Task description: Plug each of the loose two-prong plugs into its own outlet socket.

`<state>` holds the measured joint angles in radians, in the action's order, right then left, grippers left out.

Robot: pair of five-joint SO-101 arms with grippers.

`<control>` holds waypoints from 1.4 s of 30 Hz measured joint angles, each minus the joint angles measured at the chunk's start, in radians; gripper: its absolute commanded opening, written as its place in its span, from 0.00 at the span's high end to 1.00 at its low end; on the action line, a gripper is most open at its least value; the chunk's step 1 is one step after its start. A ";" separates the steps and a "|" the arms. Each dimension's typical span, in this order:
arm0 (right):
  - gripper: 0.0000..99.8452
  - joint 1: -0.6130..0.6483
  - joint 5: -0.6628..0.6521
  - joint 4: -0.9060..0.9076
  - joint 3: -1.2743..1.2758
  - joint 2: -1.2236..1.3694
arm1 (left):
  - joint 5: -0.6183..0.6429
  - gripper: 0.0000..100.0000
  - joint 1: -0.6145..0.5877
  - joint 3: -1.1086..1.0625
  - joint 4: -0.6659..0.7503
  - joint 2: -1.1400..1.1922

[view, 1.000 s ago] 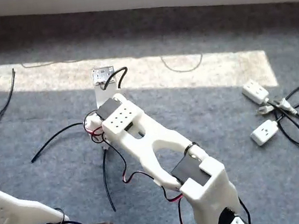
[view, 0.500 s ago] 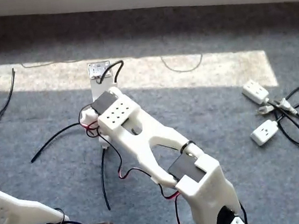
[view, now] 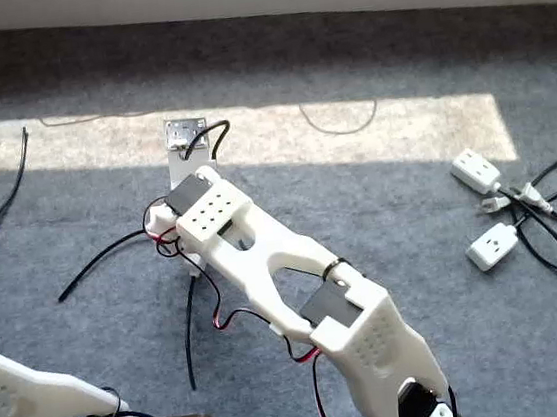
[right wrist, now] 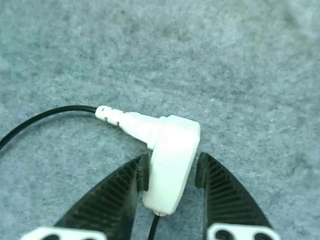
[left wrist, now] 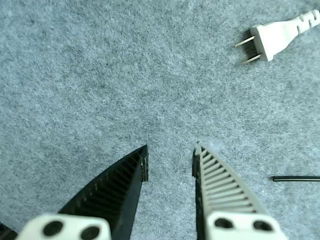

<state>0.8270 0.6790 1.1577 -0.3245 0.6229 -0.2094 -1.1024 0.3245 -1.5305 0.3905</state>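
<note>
The right arm (view: 264, 260) edged left, dragging plug (right wrist: 170, 160) and cord (view: 190, 329).

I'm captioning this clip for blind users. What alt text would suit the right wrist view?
The right gripper holds a white connector between its two black fingers, over grey carpet. A black cord leaves the connector's tapered end and curves away across the carpet.

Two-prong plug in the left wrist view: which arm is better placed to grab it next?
Left. The left claw, open, hovers over carpet near the white two-prong plug; the right claw is occupied, closed around a white socket block.
</note>
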 measured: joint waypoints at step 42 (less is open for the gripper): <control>0.99 -0.269 0.285 -0.977 -0.577 0.583 | 0.000 0.85 -0.017 0.000 -0.060 0.000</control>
<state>0.5585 0.9643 0.1803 -0.9014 1.2060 -0.2094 -1.1193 0.3245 -1.5904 0.3905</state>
